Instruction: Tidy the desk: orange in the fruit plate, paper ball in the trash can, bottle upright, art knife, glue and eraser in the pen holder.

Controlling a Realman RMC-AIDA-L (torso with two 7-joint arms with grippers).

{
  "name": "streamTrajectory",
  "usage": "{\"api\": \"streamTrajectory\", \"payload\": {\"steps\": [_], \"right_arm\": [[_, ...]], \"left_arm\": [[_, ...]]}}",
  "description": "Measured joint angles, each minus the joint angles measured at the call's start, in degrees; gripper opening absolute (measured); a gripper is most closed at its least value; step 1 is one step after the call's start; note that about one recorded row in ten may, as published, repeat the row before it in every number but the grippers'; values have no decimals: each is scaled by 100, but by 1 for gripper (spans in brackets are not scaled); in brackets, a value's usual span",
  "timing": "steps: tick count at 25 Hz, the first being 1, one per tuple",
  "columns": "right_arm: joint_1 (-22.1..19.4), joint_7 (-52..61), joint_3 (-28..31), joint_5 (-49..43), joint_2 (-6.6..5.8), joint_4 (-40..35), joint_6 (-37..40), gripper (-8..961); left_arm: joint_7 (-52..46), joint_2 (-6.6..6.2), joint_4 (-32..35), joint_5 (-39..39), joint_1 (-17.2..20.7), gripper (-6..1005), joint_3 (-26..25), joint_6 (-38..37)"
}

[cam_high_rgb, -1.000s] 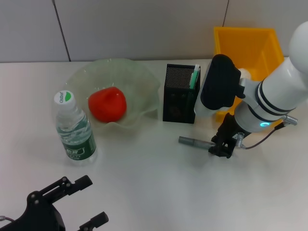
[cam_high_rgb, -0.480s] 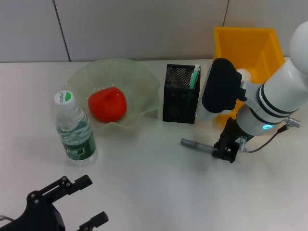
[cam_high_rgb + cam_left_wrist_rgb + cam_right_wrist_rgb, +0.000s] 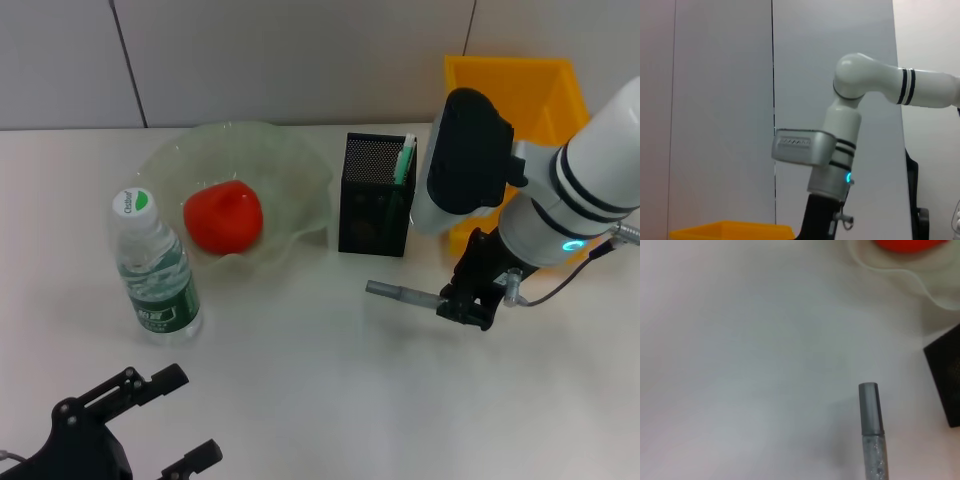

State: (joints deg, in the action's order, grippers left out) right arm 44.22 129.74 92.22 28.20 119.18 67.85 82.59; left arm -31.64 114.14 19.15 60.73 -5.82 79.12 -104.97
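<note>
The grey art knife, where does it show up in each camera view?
Head view: art knife lies level in the right gripper, in front of the pen holder.
Left wrist view: not in it.
Right wrist view: art knife near the lower edge.
Shared landmark: pen holder.

1. The right arm [image 3: 590, 180] is glossy white and cylindrical, ringed near the wrist by two thin black bands; a small cyan light [image 3: 572, 244] glows on its lower segment.
2. A bulky black housing [image 3: 470, 150] sits on the wrist; below it, the right gripper [image 3: 466, 305] is black, with a metal screw fitting beside it; a thin dark cable [image 3: 560, 282] loops out from the wrist.
3. The left gripper [image 3: 150, 420] is matte black, built of angular bracket-like fingers.
</note>
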Motion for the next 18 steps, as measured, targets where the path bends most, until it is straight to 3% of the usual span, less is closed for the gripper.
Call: {"api": "streamTrajectory", "payload": {"steps": [5,6,7,11,18], "right_arm": [[-492,-230,-236,-308,0,1308,668,137],[-795,-373,-489,-666,0,2070,794,136],[-795,-373,-489,-666,0,2070,794,136],[-1127,-776,-934,-1470,0,3263,949,136],[-1459,-1175,-1842,-2969,13,3868,337,137]], "left_arm": [[0,3,2,-5,8,672,-6,-60],[0,3,3,-9,9,672,-7,-74],[36,3,-3,-19,15,672,-9,-101],[145,53,-10,-36,20,672,-11,-106],[148,75,-4,-46,1,672,-51,-112]]}}
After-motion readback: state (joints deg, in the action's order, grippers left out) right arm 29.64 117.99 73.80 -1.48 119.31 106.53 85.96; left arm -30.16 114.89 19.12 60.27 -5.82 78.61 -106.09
